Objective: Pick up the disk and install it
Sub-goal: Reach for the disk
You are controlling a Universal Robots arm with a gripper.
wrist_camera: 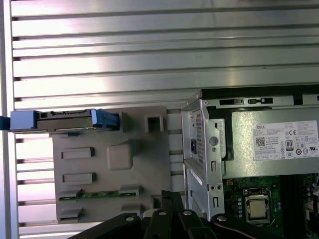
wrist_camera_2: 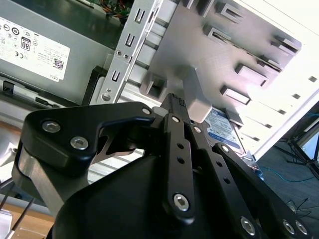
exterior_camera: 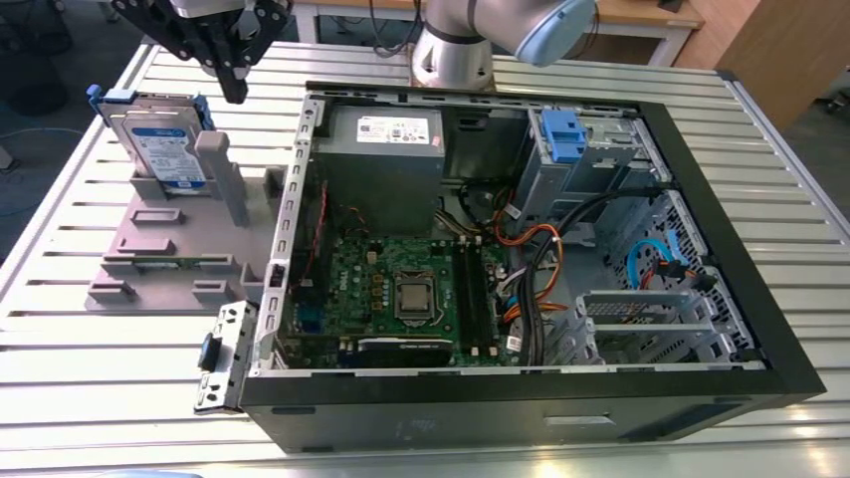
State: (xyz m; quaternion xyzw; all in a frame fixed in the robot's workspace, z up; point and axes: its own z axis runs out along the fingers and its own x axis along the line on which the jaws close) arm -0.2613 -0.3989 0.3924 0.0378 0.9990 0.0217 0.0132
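The disk [exterior_camera: 162, 147] shows its label in exterior view.

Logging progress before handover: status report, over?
Tool shut, empty, hangs near the disk, not touching. Disk upright in grey holder, outside the computer case. Nothing between them.

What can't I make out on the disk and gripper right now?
- Exterior view: a post of the grey holder hides the disk's lower corner.
- First wrist view: the disk stands edge-on, label face unseen.
- Second wrist view: the gripper covers most of the disk.
- Exterior view: the top edge cuts off the gripper.
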